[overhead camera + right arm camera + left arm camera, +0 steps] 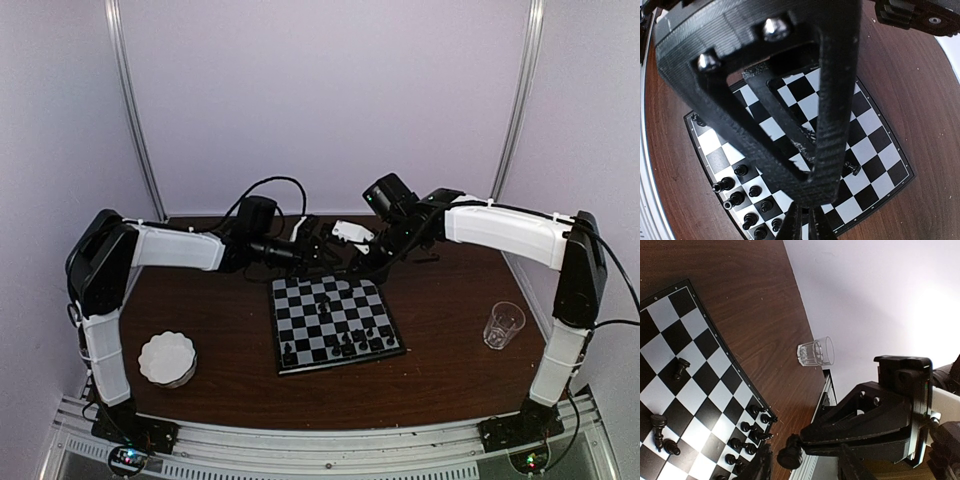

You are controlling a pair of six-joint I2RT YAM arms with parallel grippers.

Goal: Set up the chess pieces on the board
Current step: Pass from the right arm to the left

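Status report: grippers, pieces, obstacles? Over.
Left gripper open, right gripper shut. Chess pieces mostly on near rows of board. Glass, dish apart from board.

Both arms reach inward and meet above the far edge of the board [300,318]. The left arm [170,247] lies nearly level, the left pincer [805,467] spread wide. The right arm [510,230] dips at the wrist (crowding its neighbour), the right pincer [804,226] pressed almost together.

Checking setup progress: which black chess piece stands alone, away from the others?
The small black chess piece by the near left corner of the black-and-white chessboard; the rest crowd its near right side or stand mid-board.
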